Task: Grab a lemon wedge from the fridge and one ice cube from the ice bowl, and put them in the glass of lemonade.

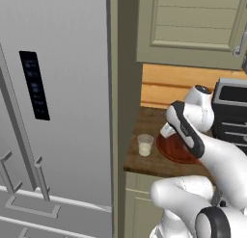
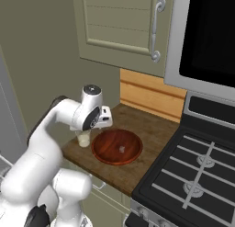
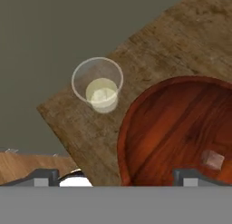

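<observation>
Where fridge meets wooden counter

Surface: dark wood, visible grain, matt. Ice bowl above the fingers: reddish-brown, polished wood look, glossy. Glass of lemonade beyond the left finger: clear, smooth, thin-rimmed. Fridge: brushed grey metal, satin.

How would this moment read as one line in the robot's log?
gripper: open, empty, above counter | glass: upright beside bowl | ice cube: in bowl | fridge: shut
</observation>
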